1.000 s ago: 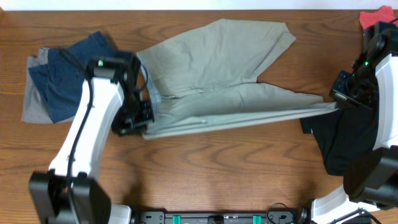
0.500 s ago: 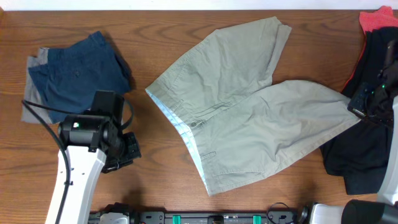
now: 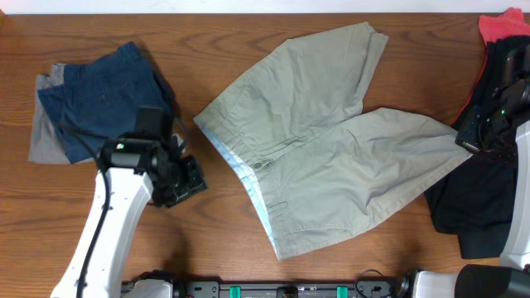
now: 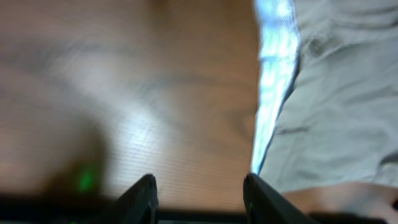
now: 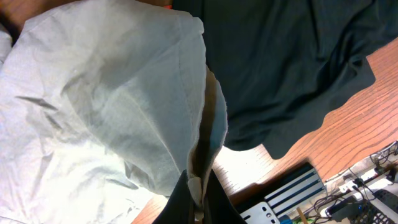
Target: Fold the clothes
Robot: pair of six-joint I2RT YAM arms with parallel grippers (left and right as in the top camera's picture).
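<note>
The khaki-beige shorts (image 3: 319, 141) lie spread open in the middle of the table, waistband with its pale blue lining toward the left. My right gripper (image 3: 469, 141) is shut on the hem of the right leg (image 5: 198, 180), which is held up above the black-and-red garment (image 3: 480, 199). My left gripper (image 3: 186, 178) is open and empty, low over bare wood just left of the waistband (image 4: 270, 118). The navy shorts (image 3: 103, 99) lie folded on a grey piece (image 3: 43, 136) at the far left.
The black garment (image 5: 280, 62) fills the right edge of the table, with a red part (image 3: 501, 25) at the back corner. A rail with cables (image 5: 292, 193) runs along the front table edge.
The shorts went from stretched between both grippers to lying spread open. My left gripper let go of the waistband, drew back left, then came right toward it again. The right gripper kept its hold.
</note>
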